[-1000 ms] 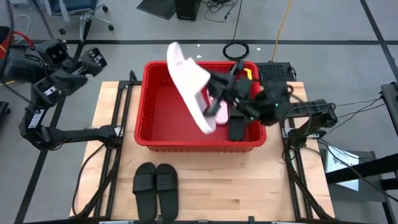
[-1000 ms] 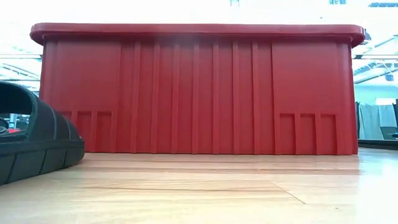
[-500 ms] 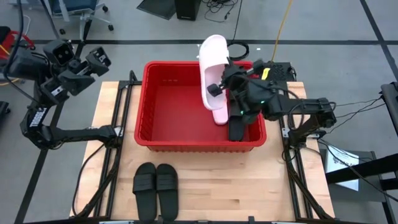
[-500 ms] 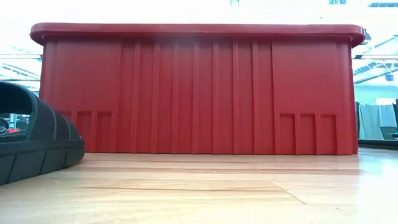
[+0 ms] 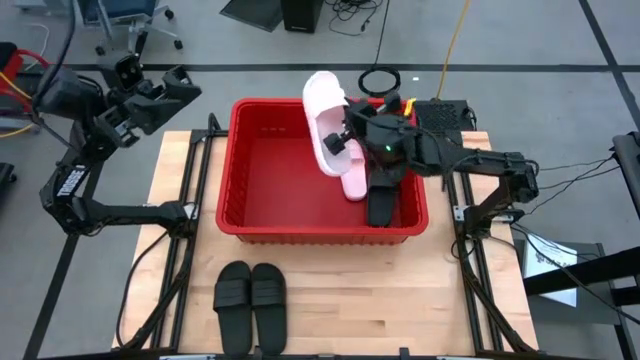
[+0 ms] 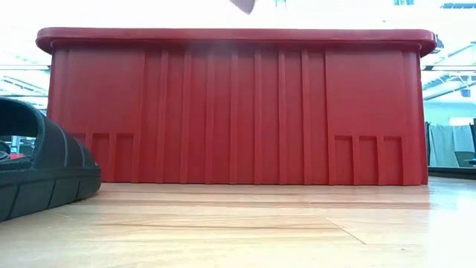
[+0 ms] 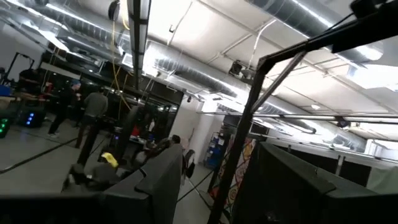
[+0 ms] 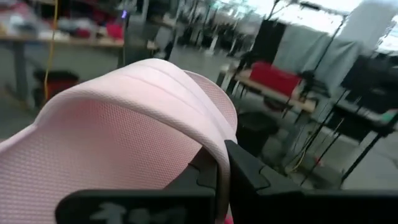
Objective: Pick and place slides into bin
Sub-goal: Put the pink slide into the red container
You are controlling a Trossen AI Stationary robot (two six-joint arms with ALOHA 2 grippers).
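Right fingers [image 8: 214, 177] clamping pink slide [image 5: 327, 135], red bin [image 5: 245, 215], wooden table [image 5: 400, 290]

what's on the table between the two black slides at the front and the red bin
Nothing: in the high view, only bare wooden table separates the pair of black slides from the bin's near wall.
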